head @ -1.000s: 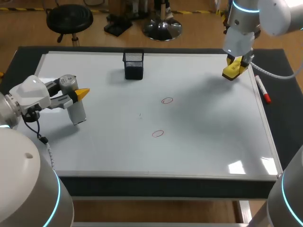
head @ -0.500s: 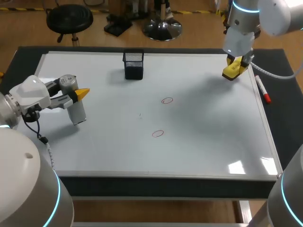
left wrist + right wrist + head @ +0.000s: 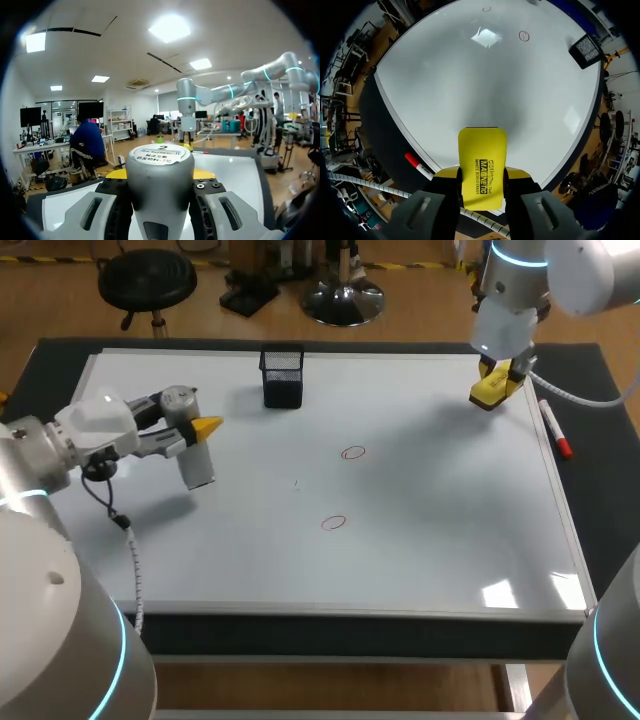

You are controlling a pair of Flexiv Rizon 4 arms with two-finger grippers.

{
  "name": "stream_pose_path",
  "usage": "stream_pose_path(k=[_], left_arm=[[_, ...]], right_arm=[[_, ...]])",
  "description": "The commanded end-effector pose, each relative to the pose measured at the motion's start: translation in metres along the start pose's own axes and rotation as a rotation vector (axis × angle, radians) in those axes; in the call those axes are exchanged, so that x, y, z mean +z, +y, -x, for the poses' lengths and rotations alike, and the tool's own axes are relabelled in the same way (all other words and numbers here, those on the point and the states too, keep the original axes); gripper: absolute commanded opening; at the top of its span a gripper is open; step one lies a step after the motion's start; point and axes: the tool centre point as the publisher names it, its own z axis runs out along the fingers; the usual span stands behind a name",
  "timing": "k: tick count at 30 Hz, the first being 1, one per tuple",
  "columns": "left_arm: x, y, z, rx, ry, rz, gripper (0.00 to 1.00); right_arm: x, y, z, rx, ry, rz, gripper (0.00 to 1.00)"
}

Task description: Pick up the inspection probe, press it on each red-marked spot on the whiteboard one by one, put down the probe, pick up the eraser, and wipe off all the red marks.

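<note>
Head view: left of centre, left gripper [image 3: 198,432] clamped on the upright inspection probe [image 3: 198,470] over the whiteboard [image 3: 440,540]; upper right, right gripper [image 3: 500,372] pinching the eraser [image 3: 490,392]. Left wrist: wedged between both fingers; probably rigid, smooth-sided, light; best squeezed mid-barrel. Right wrist: gripped across its width.

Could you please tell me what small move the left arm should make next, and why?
Probably carry the probe rightward across the whiteboard to above the farther red circle, then lower it. The left gripper is shut on the probe, which is well left of that mark and of the nearer red circle.
</note>
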Motion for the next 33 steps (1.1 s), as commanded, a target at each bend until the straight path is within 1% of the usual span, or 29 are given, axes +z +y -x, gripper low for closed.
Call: stream_pose_path(k=[1, 7, 14, 17, 26, 33], left_arm=[[0.037, 0.005, 0.001, -0.005, 0.078, 0.001, 0.00], [0.068, 0.004, -0.013, -0.006, 0.164, -0.008, 0.00], [0.103, 0.006, -0.032, 0.008, 0.255, 0.002, 0.00], [0.119, 0.011, -0.036, -0.005, 0.283, 0.004, 0.00], [0.168, 0.005, -0.048, 0.008, 0.392, -0.025, 0.00], [0.199, 0.004, -0.056, 0.008, 0.471, -0.036, 0.00]], right_arm=[[0.000, -0.001, 0.001, -0.001, 0.004, 0.000, 0.00], [0.000, -0.001, 0.001, -0.001, 0.004, 0.000, 0.00], [0.000, -0.001, 0.001, -0.001, 0.004, 0.000, 0.00], [0.000, -0.001, 0.001, -0.001, 0.004, 0.000, 0.00], [0.000, -0.001, 0.001, -0.001, 0.004, 0.000, 0.00], [0.000, -0.001, 0.001, -0.001, 0.004, 0.000, 0.00]])
